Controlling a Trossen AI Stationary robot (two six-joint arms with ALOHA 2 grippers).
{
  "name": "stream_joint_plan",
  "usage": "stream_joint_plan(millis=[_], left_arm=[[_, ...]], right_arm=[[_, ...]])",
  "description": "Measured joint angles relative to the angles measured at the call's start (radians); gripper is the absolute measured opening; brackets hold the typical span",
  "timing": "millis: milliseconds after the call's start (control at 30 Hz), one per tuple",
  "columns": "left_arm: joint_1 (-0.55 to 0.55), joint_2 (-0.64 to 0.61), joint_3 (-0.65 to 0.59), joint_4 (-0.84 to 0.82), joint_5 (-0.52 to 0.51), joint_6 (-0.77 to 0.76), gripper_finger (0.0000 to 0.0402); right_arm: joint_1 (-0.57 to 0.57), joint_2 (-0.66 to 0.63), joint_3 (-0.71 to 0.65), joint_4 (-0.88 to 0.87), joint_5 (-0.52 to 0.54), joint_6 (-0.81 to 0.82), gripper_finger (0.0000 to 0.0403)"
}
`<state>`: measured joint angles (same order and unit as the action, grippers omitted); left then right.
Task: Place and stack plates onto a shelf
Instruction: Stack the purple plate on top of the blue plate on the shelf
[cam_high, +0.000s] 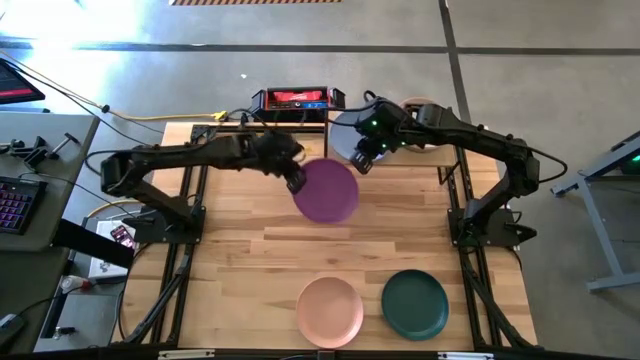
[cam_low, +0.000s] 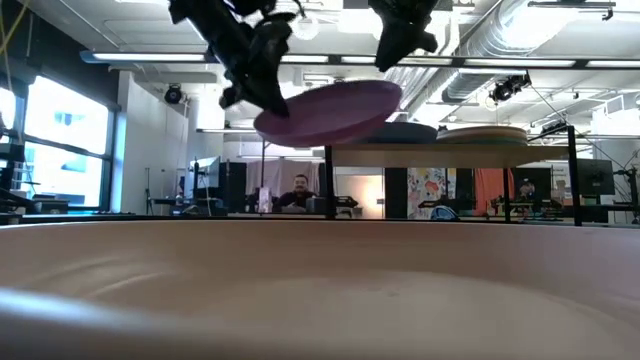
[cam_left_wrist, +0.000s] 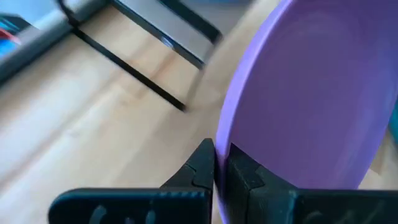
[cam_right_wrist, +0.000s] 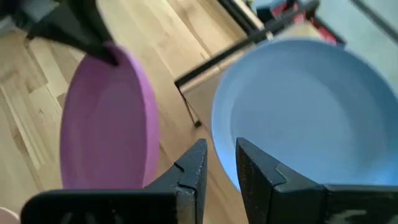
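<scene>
Butcher-block table carries a peach plate and a dark teal plate at its near edge. Left gripper pinches the purple plate's rim, holding it tilted in midair. Right gripper hovers part open by the blue plate over the shelf, far side.

Grey concrete floor fills the top of the high view, dark seams crossing it. At the left edge sits a grey desk with a keyboard lit in colours. Low view now: bright windows at the left, white walls, silver ducts and strip lights across the ceiling at upper right. A person sits far back at centre, colourful posters to the right.
</scene>
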<state>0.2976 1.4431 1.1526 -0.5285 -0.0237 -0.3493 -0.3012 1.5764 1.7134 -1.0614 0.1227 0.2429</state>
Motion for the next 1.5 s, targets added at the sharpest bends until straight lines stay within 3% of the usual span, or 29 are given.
stream_joint_plan(millis=[167,467,933,1100,1500], left_arm=[[0.039,-0.061,0.0,-0.002,-0.079,0.039,0.0003],[0.079,-0.086,0.0,0.008,-0.233,0.101,0.0004],[0.081,-0.086,0.0,0.146,-0.333,0.145,0.0005],[0.081,-0.086,0.0,0.146,-0.336,0.126,0.0005],[0.082,-0.086,0.002,0.225,-0.34,0.126,0.0005]], right_arm=[[0.0,0.0,0.0,0.086,0.016,-0.1,0.0063],[0.0,0.0,0.0,0.266,0.166,-0.338,0.0064],[-0.027,0.0,0.0,0.317,0.155,-0.574,0.0112],[-0.026,0.0,0.0,0.312,0.105,-0.582,0.0114],[-0.019,0.001,0.0,0.278,0.121,-0.485,0.0115]])
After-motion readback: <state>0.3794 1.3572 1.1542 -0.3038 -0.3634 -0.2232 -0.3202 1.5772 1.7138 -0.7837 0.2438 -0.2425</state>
